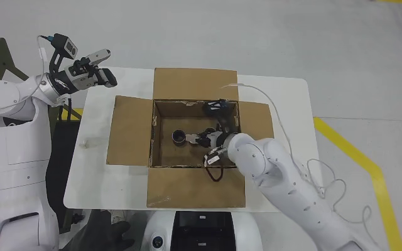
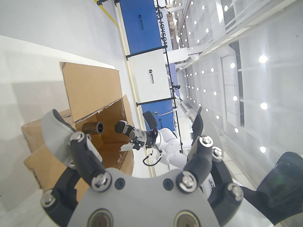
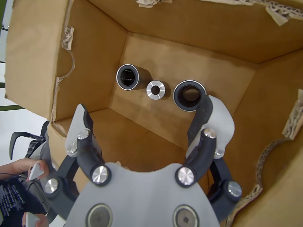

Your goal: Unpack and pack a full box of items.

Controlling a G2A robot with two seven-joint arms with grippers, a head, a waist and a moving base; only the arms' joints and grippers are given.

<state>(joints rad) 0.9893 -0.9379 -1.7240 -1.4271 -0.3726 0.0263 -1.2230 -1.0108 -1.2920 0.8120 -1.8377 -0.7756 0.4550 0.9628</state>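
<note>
Now your right gripper hangs spread and empty inside the cardboard box. One dark-padded finger hides part of the rim of a wide, black-ringed metal sleeve, so contact is unclear. In a row beside it on the box floor sit a small bright steel bushing and a dark tube. Torn corrugated edges line the flaps. Your left gripper, also spread, hovers near the white desk's far left corner.

A white desk stood on a pale floor marked with a yellow line. A thin white cable trailed over the desk's right side. Farther off, blue panels and a white panel stood under ceiling lights.
</note>
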